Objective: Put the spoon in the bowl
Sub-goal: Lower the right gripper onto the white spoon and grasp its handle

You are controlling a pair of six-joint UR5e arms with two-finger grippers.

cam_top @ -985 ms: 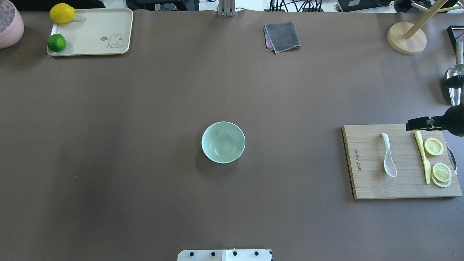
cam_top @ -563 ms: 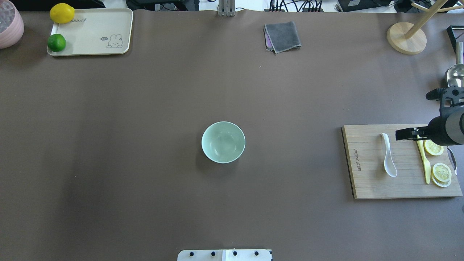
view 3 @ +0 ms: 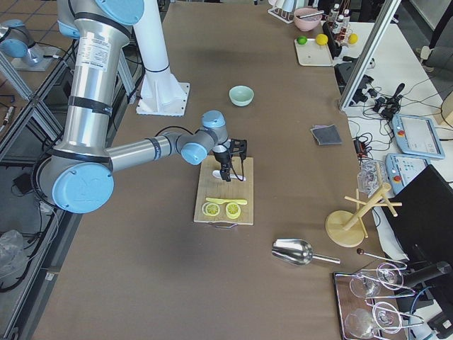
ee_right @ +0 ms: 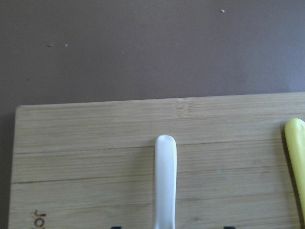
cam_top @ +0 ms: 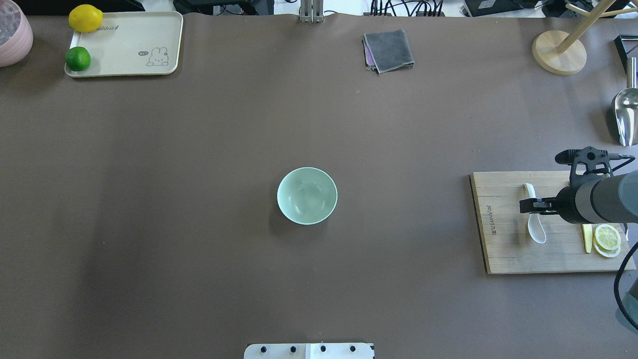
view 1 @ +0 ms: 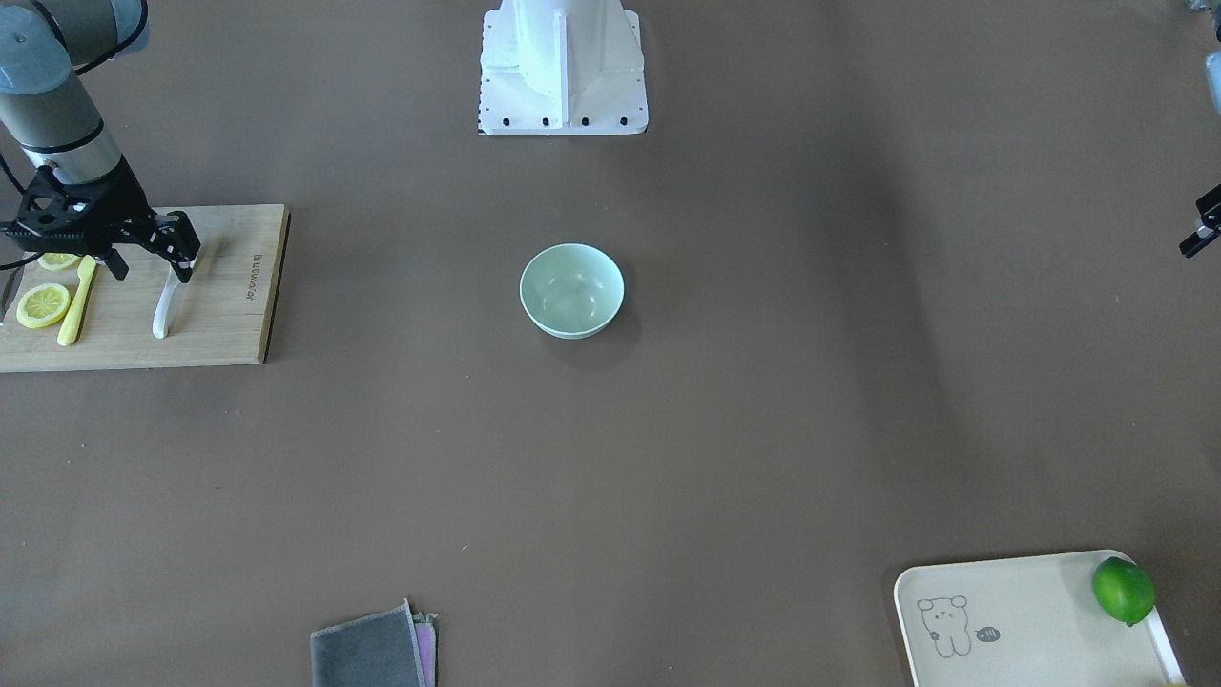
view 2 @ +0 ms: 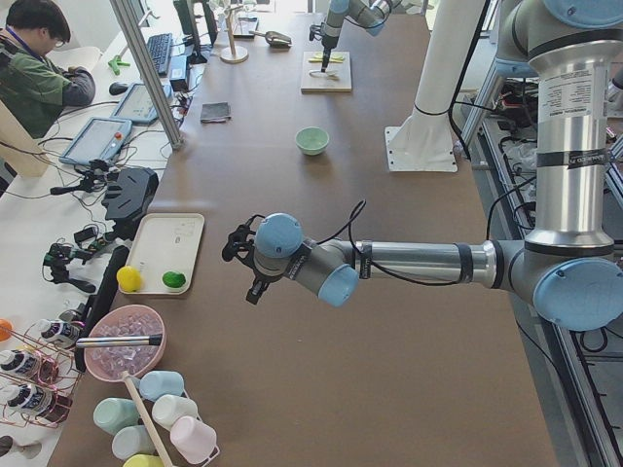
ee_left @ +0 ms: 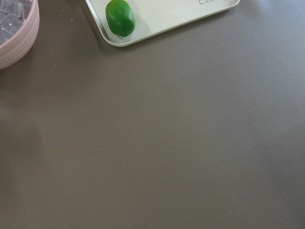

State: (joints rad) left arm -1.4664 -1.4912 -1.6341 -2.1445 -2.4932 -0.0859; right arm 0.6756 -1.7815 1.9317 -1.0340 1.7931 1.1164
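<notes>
right gripper [view 1: 151, 265] has slid in from the cutting board [view 1: 224, 324] edge, now over the spoon [view 1: 164, 310] | jaws apart | left gripper [view 2: 253, 292]: can't tell if open or closed, idle above the table

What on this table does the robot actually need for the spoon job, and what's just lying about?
Needed: spoon, bowl, right gripper, open over the spoon.
Lying about: cutting board, yellow knife, lemon slices, grey cloth, tray, lime, lemon, metal scoop.
</notes>
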